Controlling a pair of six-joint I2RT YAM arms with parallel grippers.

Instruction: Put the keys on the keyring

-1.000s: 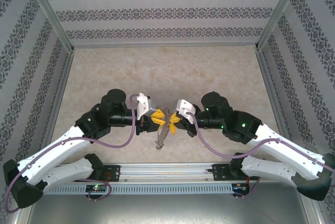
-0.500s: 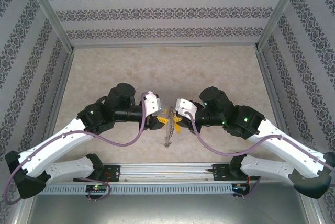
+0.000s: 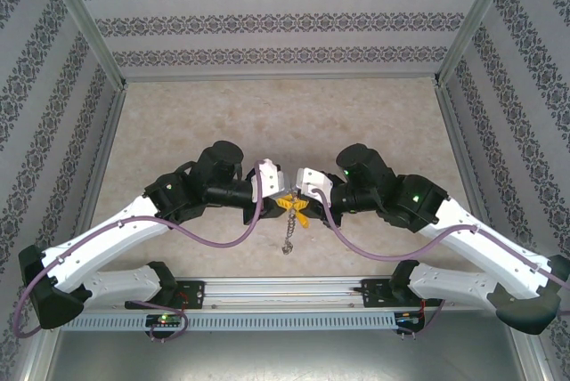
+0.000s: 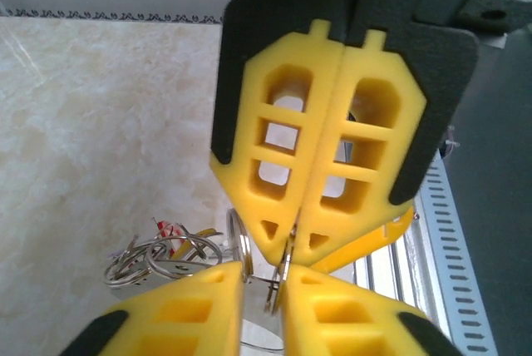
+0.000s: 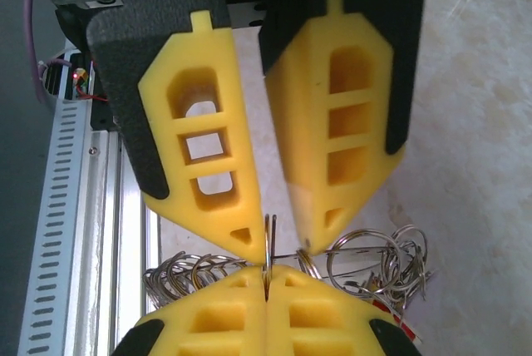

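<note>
At centre, keyring (image 3: pixel 289 235) between left fingers (image 4: pixel 191 308), pinched by right fingers (image 5: pixel 218 316)

Overhead camera high behind the arm bases, looking down on the whole table (image 3: pixel 267 114), left wrist camera close over its own fingers (image 4: pixel 191 306) at frame bottom, facing the right gripper (image 4: pixel 289 249) at top, right wrist camera the reverse, all sharing the keyring (image 3: pixel 290 225) where fingertips meet.
</note>
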